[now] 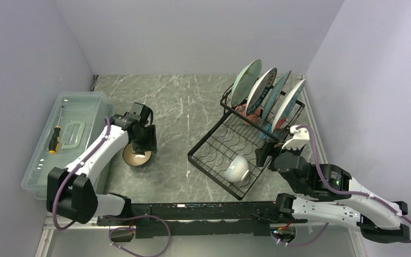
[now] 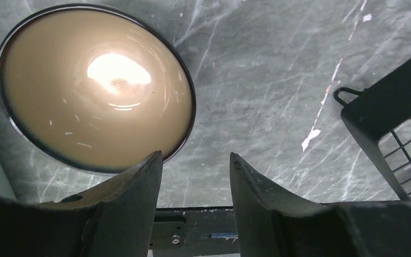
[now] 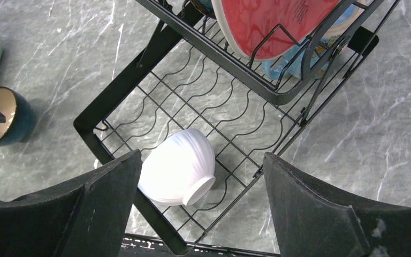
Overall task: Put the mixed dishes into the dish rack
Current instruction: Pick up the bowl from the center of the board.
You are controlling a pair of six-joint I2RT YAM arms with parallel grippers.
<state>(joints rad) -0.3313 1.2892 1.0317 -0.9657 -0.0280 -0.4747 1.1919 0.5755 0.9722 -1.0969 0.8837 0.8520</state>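
Surface: grey marbled surface [image 1: 182, 107], boxed in by pale walls.
Brown bowl [image 2: 93, 85]: upright on the surface, well apart from the dish rack [image 1: 214, 155].
Left gripper [image 2: 195, 176]: by the bowl's rim, jaws parted, nothing between them.
Right gripper [image 3: 202, 158]: spread wide and empty above the white bowl [image 3: 176, 171], which lies on its side in the rack.
Handling: probably stiff, glossy, slippery and breakable; pinch the rim wall, one finger inside.

Nothing readable from where I'm standing.
One plate [image 1: 260, 91] in the dish rack [image 1: 220, 143] has dark lettering round its rim, but it's too small to make out.
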